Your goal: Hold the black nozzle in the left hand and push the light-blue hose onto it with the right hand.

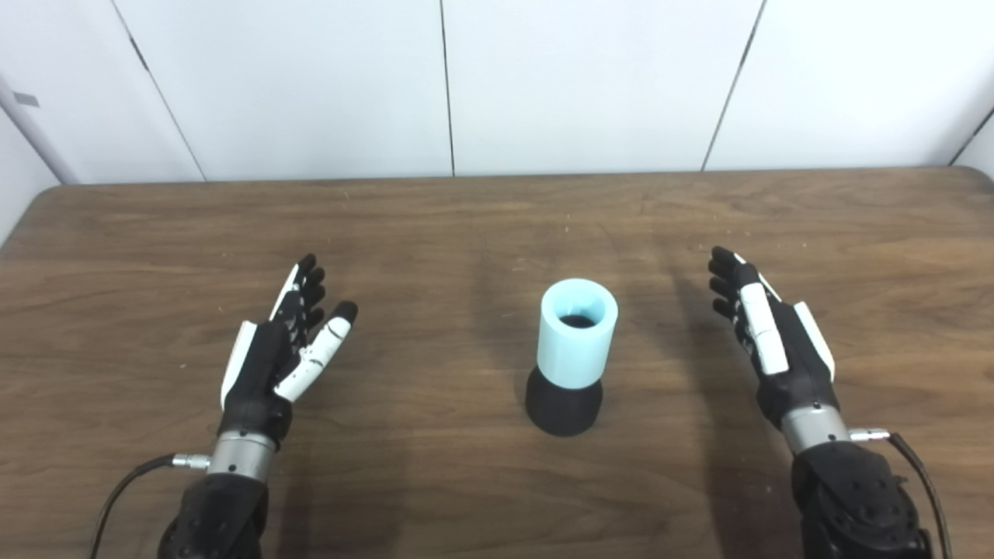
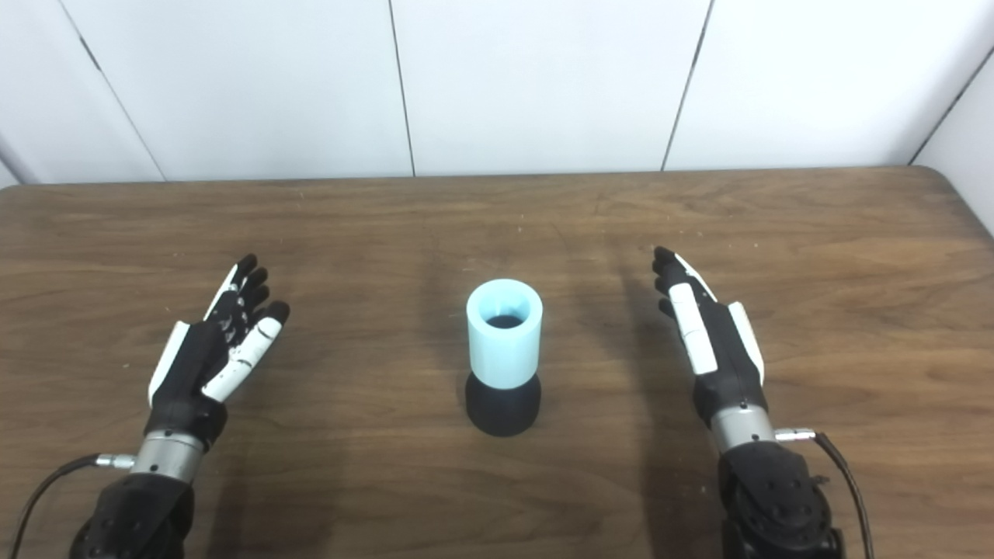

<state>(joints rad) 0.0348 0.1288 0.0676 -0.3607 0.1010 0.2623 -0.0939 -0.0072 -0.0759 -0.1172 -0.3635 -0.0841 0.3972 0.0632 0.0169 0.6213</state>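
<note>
On my left, the left hand hovers over the wooden counter, palm turned inward, its fingers spread and holding nothing. A cable runs from its wrist off the bottom edge. Between this hand and the middle of the counter I see only bare wood with a few pale specks.

At the centre stands the black nozzle, base down on the counter, with the light-blue hose seated upright on top of it, so the two are already joined. I can look down into the hose's open mouth and see dark inside. Neither hand touches the pair; both are well apart from it, one on each side, and nothing lies between either hand and it.

On my right, the right hand is also off the counter's middle, edge-on to me, fingers extended, empty. Its wrist cable loops out to the right.

Behind the counter runs a white panelled wall with dark seams.

The left eye view shows a small grey tag on the wall at far left and the counter's rounded left corner; the right eye view shows the counter's right corner and more of the side wall there. In the right eye view the joined pair sits nearer the picture's middle.
</note>
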